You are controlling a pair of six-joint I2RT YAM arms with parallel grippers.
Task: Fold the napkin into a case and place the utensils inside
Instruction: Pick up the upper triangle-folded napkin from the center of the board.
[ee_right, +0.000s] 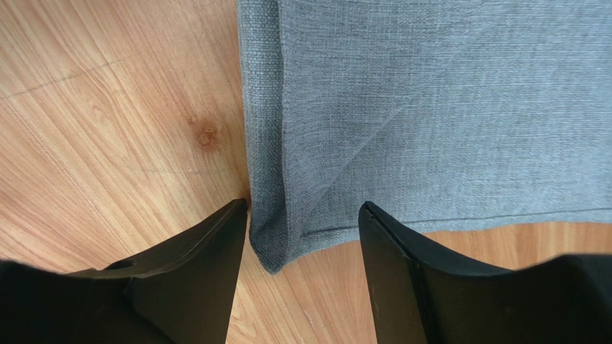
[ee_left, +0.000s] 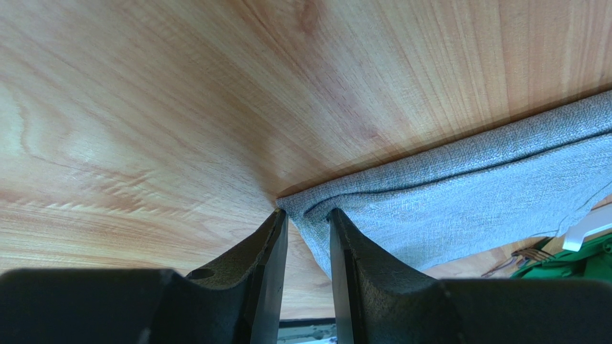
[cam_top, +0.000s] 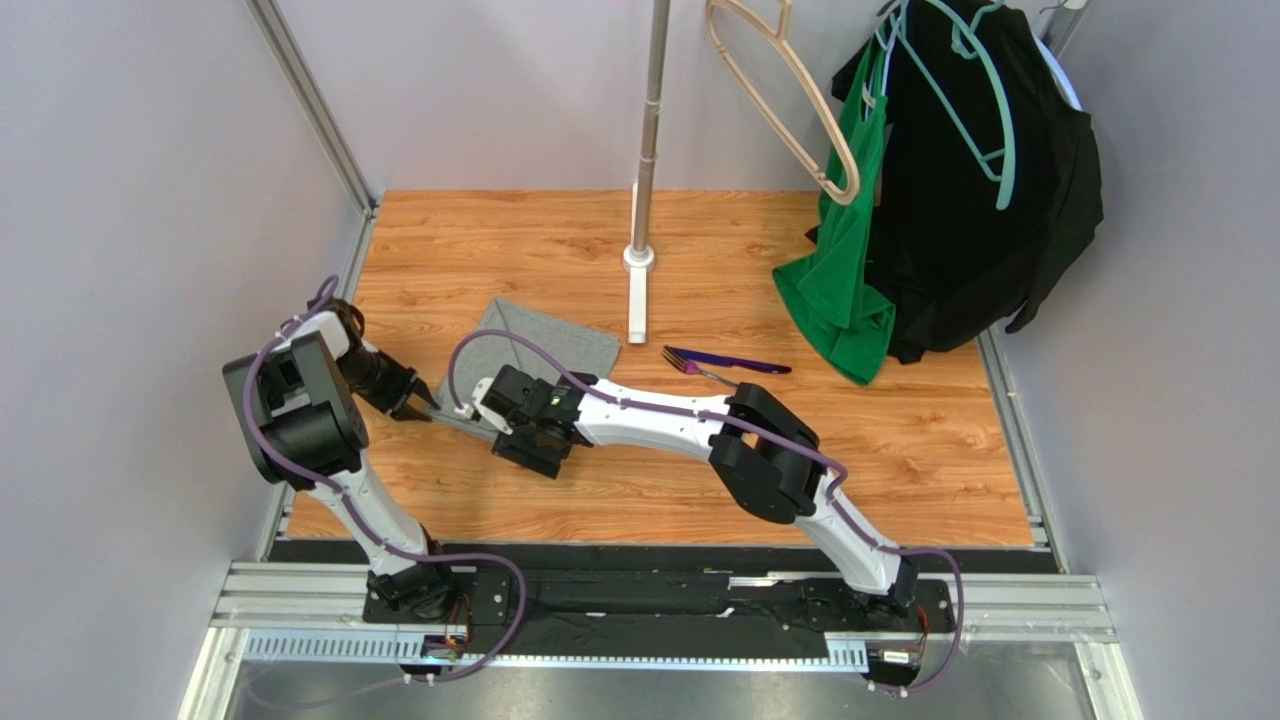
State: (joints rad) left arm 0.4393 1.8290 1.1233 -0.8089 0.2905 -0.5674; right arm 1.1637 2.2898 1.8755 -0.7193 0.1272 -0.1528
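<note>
The heather-grey napkin (cam_top: 553, 336) lies on the wooden table, partly under my right arm. My left gripper (cam_top: 427, 404) is low at the napkin's left end; in the left wrist view its jaws (ee_left: 309, 212) stand narrow, part open around a bunched corner of the napkin (ee_left: 460, 193). My right gripper (cam_top: 511, 437) is open just above the table, straddling another corner of the napkin (ee_right: 431, 107) that lies flat, as the right wrist view (ee_right: 305, 208) shows. The utensils (cam_top: 724, 363), a dark purple piece and a fork, lie together to the right of the napkin.
A metal pole with a white foot (cam_top: 640, 285) stands behind the napkin. A green garment (cam_top: 842, 285) and a black garment (cam_top: 977, 195) hang at the back right, with an empty hanger (cam_top: 781, 90) beside them. The table's left edge is near my left arm.
</note>
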